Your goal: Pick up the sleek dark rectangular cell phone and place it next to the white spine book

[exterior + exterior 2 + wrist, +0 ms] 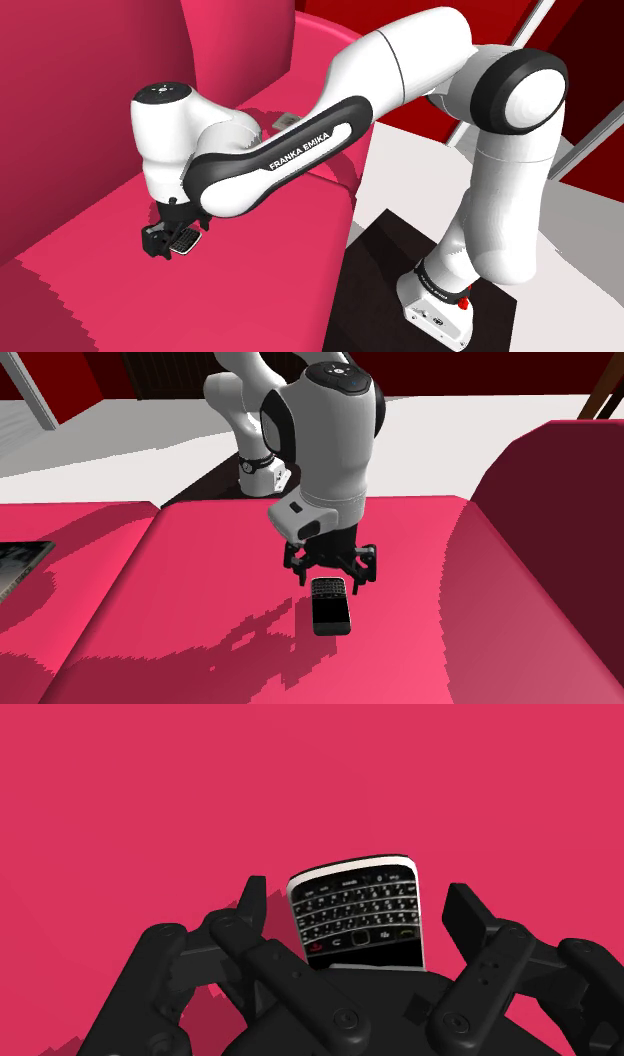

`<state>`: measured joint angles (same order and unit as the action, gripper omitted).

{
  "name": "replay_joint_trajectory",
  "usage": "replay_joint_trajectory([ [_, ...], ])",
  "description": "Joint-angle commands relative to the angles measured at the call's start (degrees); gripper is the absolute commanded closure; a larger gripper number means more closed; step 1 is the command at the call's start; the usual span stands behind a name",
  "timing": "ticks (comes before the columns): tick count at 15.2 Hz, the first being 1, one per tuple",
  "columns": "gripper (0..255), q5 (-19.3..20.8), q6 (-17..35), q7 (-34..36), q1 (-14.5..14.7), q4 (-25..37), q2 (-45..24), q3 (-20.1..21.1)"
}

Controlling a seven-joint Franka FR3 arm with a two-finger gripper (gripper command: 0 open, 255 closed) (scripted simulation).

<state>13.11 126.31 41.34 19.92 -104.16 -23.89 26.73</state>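
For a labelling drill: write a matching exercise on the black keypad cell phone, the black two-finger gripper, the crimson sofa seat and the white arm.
1. black rectangular keypad cell phone
2. black two-finger gripper
3. crimson sofa seat
4. white robot arm

A. bears the phone
B. lies flat, keypad up
C. lettered FRANKA EMIKA
D. open, straddling the phone

Pairs: 1-B, 2-D, 3-A, 4-C

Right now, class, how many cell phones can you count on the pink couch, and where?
1. The dark phone lies on the pink seat cushion, its keypad end within the open pincer, not gripped. Others could be hidden behind the arm.
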Motion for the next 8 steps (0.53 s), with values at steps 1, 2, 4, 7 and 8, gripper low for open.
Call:
replay_joint_trajectory([
  [1,0,0.04,0.09,0.02,0.01,-0.02,-0.06,-0.02],
  [2,0,0.04,0.09,0.02,0.01,-0.02,-0.06,-0.02],
  [4,0,0.04,0.09,0.02,0.01,-0.02,-0.06,-0.02],
  [7,255,0.04,0.08,0.02,0.01,-0.02,-0.05,-0.02],
  [8,255,0.04,0.08,0.02,0.01,-0.01,-0.06,-0.02],
])
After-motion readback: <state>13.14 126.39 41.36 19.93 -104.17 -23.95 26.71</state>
